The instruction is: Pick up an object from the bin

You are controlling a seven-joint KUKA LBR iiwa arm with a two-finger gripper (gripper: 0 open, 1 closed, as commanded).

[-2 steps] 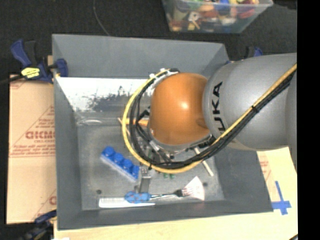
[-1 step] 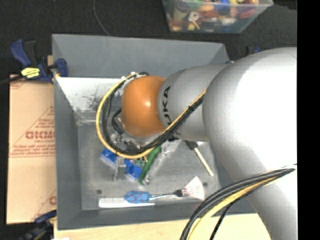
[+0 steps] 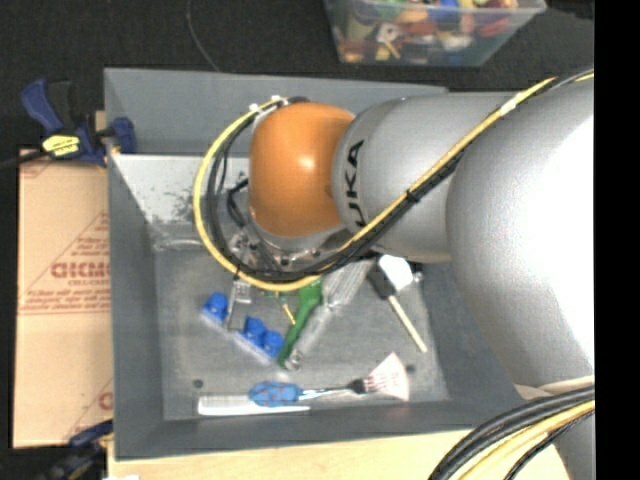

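Camera view, entered left to right: grey bin [image 3: 135,268]; small blue plastic piece [image 3: 214,310], lying left of centre on the bin floor, with the gripper [image 3: 240,303] set just beside it under the orange wrist cover [image 3: 300,168]; whether the gripper is open or closed cannot be told, and nothing is seen held. A second blue piece [image 3: 263,340], a green stick [image 3: 301,320], a clear tube [image 3: 338,286] and a wooden-handled tool [image 3: 405,318] are ranged further right; a long white and blue brush [image 3: 272,395] is laid along the near wall. The first blue piece is judged light, rigid and somewhat slippery, best taken across its short sides
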